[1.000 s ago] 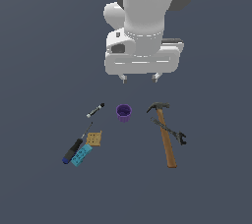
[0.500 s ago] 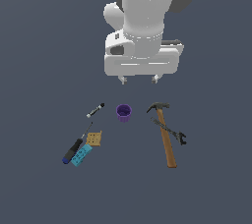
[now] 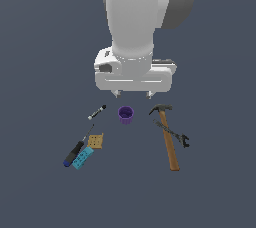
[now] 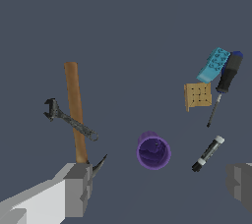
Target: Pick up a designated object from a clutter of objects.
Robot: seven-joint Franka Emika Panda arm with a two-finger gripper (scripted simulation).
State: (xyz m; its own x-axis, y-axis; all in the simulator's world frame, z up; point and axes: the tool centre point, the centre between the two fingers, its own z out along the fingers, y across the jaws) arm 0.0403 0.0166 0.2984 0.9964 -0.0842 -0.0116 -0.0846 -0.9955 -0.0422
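1. Hovering above the purple cup (image 3: 126,114), gripper (image 3: 133,94) fingers spread, empty.
2. Teal brick (image 3: 82,158) touches screwdriver (image 3: 75,150) and tan tile (image 3: 96,141); hammer (image 3: 167,136) well apart.
3. Clutter unchanged since earlier.

A small teal-blue rectangular studded brick (image 3: 83,158) is seen beside a tan square tile (image 3: 96,141) marked with a grid of lines; a screwdriver's handle (image 3: 73,153) is coloured blue and black; a round cup (image 3: 126,114) is purple (darker inside); a hammer's wooden handle (image 3: 171,147) is brown; the floor is slate grey.
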